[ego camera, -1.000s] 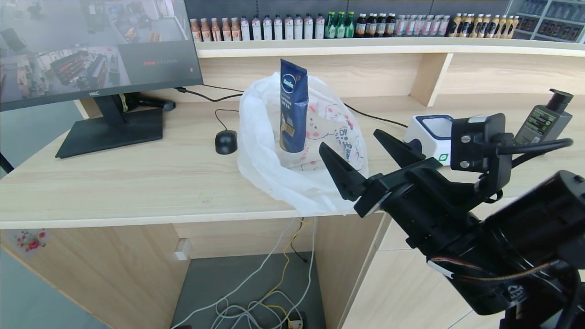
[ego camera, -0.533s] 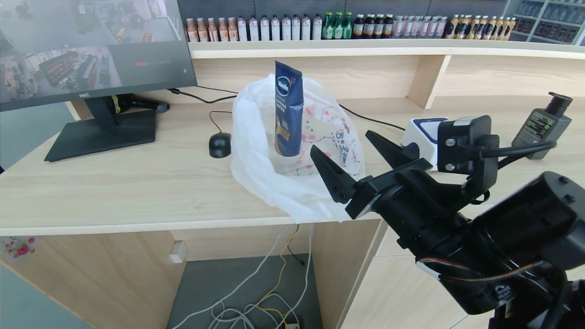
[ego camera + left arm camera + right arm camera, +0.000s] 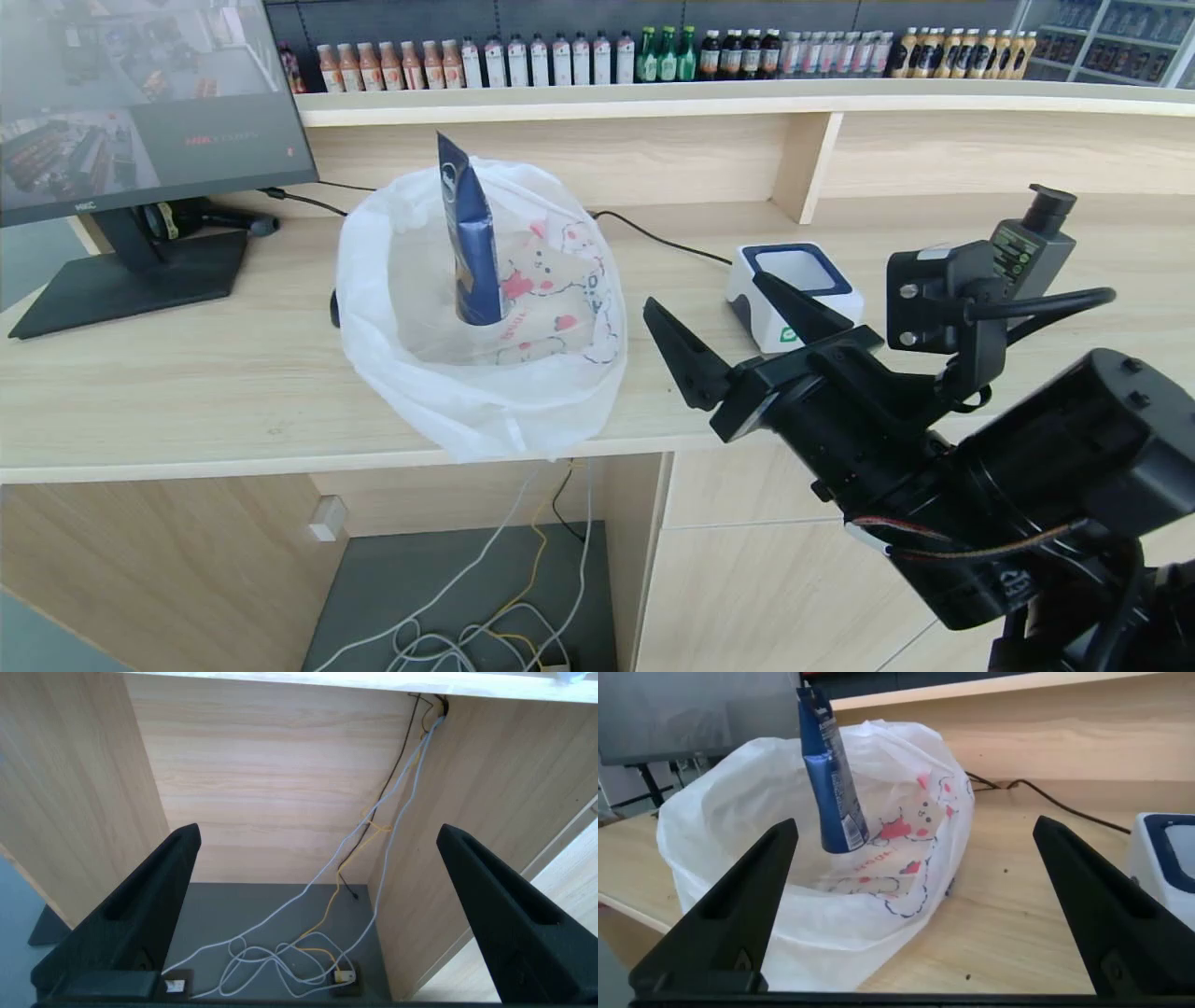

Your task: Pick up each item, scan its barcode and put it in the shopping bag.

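The blue tube (image 3: 471, 243) stands upright inside the shopping bag (image 3: 485, 401), whose mouth gapes at the front edge of the bench (image 3: 187, 373) (handy for dropping things in). The right hand (image 3: 700, 287) hovers off that edge between bag and barcode scanner (image 3: 794, 289), fingers spread wide, holding nothing. The grey pump bottle (image 3: 1032, 245) waits back right, likely next. The left hand (image 3: 318, 859), likewise wide open and empty, is held in front of the bench, out of the way.

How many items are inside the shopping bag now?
1: a blue tube stands inside the white shopping bag, leaning slightly. The bag's folds may hide something smaller.
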